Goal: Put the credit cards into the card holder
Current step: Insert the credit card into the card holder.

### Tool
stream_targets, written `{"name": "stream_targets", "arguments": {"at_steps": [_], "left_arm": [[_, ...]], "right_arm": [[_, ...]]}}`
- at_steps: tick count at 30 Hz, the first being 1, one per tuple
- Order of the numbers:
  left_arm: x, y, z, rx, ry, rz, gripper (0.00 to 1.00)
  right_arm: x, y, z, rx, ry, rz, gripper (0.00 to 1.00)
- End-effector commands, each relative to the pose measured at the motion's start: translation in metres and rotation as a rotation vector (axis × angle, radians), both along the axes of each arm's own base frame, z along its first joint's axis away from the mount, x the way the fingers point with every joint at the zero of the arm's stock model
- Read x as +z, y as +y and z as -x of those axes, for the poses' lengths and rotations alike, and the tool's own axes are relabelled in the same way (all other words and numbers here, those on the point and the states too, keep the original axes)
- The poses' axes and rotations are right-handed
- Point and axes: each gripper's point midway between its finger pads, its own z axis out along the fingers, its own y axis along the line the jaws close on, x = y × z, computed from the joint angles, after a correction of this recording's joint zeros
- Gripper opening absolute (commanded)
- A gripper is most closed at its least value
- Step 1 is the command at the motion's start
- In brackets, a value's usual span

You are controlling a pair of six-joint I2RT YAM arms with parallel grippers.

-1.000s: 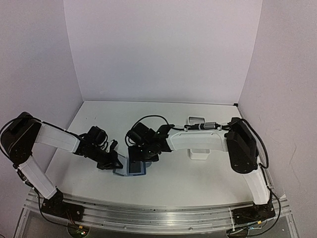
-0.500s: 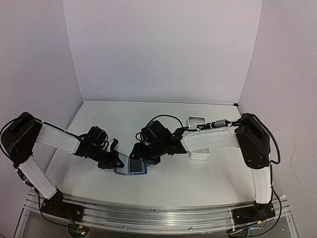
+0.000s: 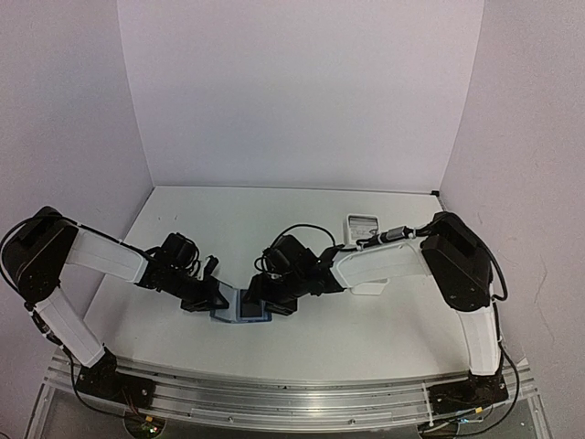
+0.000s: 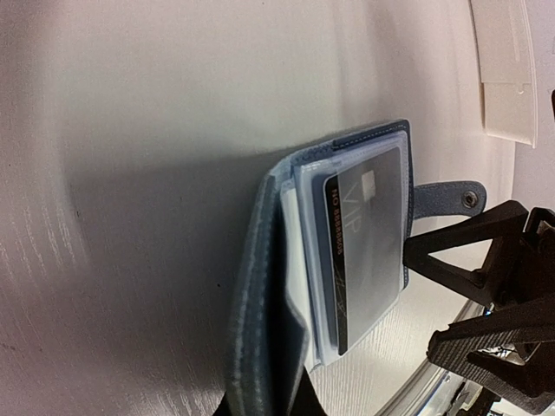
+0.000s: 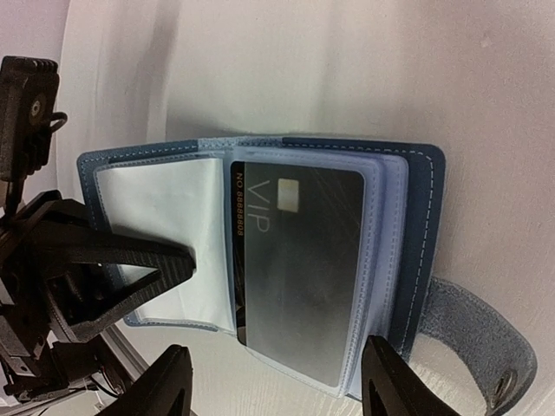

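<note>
The card holder, a blue wallet [image 5: 416,217], lies open on the table and also shows in the top view [image 3: 228,314]. A dark grey credit card [image 5: 299,269] marked VIP sits in its clear sleeve, and shows in the left wrist view [image 4: 368,234]. My left gripper [image 4: 260,407] is shut on the wallet's left cover [image 4: 260,286] and holds it up; its fingers [image 5: 113,260] show in the right wrist view. My right gripper [image 5: 273,360] is open and empty, just above the wallet's near edge, with the fingers [image 4: 468,256] either side of the card. No other card is in view.
A long white tray [image 3: 363,222] stands behind the right arm, partly hidden by it; its end shows in the left wrist view [image 4: 507,78]. The wallet's snap tab [image 5: 477,347] lies flat to the right. The table's metal front rail [image 3: 274,389] is close by.
</note>
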Motion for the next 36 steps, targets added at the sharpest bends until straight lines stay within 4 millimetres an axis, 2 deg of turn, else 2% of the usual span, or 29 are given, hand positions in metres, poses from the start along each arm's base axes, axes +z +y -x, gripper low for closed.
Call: {"name": "stream_targets", "arguments": {"at_steps": [1,9,13,19,22,28,33,36], "left_arm": [[-0.005,0.003,-0.002,0.007,-0.018,-0.018,0.0],[-0.007,0.002,-0.002,0.003,-0.019,-0.014,0.0],[-0.007,0.001,-0.004,0.0,-0.04,-0.003,0.0],[-0.009,0.0,-0.006,-0.019,-0.073,0.001,0.0],[-0.006,-0.005,-0.008,-0.043,-0.095,0.023,0.0],[0.004,-0.015,-0.015,-0.076,-0.132,0.061,0.0],[0.004,-0.01,-0.01,-0.097,-0.128,0.035,0.0],[0.005,-0.002,-0.007,-0.107,-0.116,0.025,0.05]], "right_arm": [[-0.007,-0.005,-0.001,-0.024,0.016,0.007,0.63],[-0.019,0.003,0.005,-0.015,0.074,-0.036,0.64],[-0.003,0.014,0.005,-0.007,0.082,-0.17,0.64],[0.048,0.04,0.0,0.067,0.011,-0.386,0.64],[0.058,0.048,-0.003,0.087,-0.016,-0.418,0.64],[0.053,0.054,-0.004,0.081,-0.002,-0.418,0.62],[0.024,0.041,-0.007,0.018,0.031,-0.328,0.62],[0.01,0.039,-0.011,0.018,0.006,-0.27,0.6]]}}
